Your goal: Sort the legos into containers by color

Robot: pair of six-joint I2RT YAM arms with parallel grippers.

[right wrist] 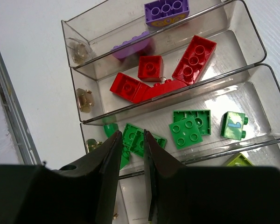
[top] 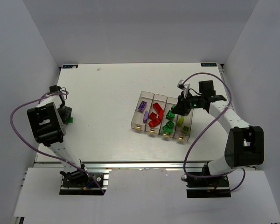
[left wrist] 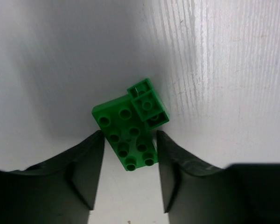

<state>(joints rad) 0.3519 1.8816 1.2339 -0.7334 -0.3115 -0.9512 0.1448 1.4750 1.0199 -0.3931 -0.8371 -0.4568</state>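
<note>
A flat green lego point(left wrist: 126, 137) with a smaller green brick point(left wrist: 148, 106) stuck on its far corner lies on the white table at the far left point(top: 71, 120). My left gripper point(left wrist: 129, 135) is open, and its jaws stand close on either side of the lego's near end. The containers point(top: 135, 126) sit right of centre. They hold purple point(right wrist: 166, 11), red point(right wrist: 194, 58), green point(right wrist: 185, 132) and yellow-green point(right wrist: 238, 161) legos, one colour per bin. My right gripper point(right wrist: 132, 135) hovers over the green bin's far half. Its jaws stand a narrow gap apart with nothing between them.
Gold tabs point(right wrist: 85, 99) mark the bins' near ends. A metal rail point(top: 144, 164) runs along the table's near edge, and white walls close in the sides and back. Purple cables point(top: 18, 121) loop beside both arms.
</note>
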